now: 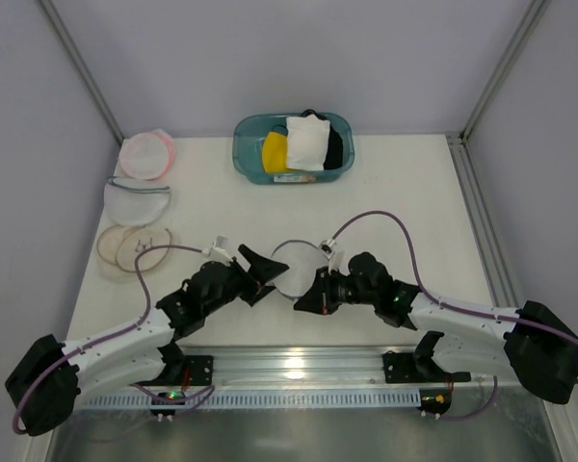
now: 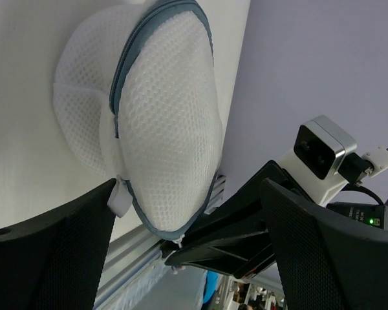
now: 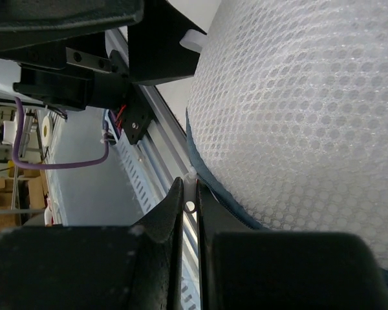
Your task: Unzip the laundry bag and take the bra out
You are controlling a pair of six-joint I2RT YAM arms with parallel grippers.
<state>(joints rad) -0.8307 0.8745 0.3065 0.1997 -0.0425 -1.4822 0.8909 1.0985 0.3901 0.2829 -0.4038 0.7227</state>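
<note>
Left gripper (image 1: 261, 274) stands spread wide, the laundry bag (image 1: 291, 266) just ahead between its fingers, probably to brace it; contact unclear. Bag lies mid-table between the two arms, and its zipper rim (image 2: 125, 72) looks closed where visible. The bra is not distinguishable through the mesh. Right gripper (image 3: 189, 194) is pressed together on a small pale tab (image 3: 191, 206) at the rim, likely the zipper pull, positioned to draw it.

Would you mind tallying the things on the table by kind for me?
Mesh pouches: 4 (laundry bag, pink-rimmed pouch, white folded pouch, beige-rimmed pouch)
Teal basket: 1
Basket contents: 3 (yellow item, white pad, black item)
Total: 8
</note>
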